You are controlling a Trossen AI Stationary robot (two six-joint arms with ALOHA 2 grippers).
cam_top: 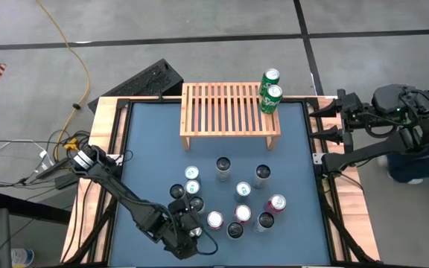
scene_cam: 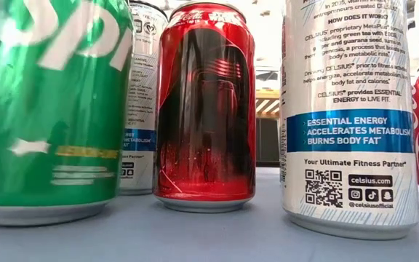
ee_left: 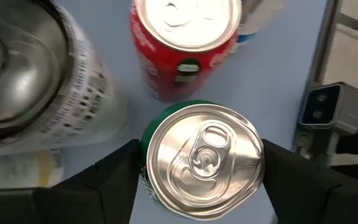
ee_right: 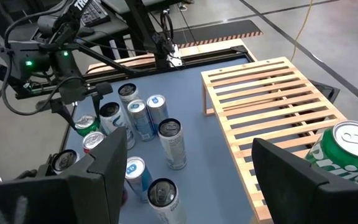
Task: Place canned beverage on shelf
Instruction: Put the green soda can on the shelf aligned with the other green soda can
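We see a blue table top (cam_top: 147,149) framed in light wood, on a grey floor with a yellow cable (cam_top: 77,67) trailing off beyond the table's far left corner. The shelf (cam_top: 229,112) stands at the far edge of the table, and two green cans (cam_top: 271,89) sit on its right end; the rest of its slats are bare.

Our left gripper (ee_left: 197,171) is down at the near left part of the table, at the edge of a cluster of upright cans (cam_top: 240,201). A green can (ee_left: 201,158) stands between its fingers (ee_left: 110,168), one finger on each side of it; they are spread about as wide as the can, and they press on it. Just beyond the gripper stands a red can (ee_left: 182,43), and a silver can (ee_left: 30,68) is close to one side. The shelf lies well ahead of this gripper, past the cluster.

Our right gripper (ee_right: 185,168) hangs spread and empty off the table's far right corner, with the shelf just in front of it.
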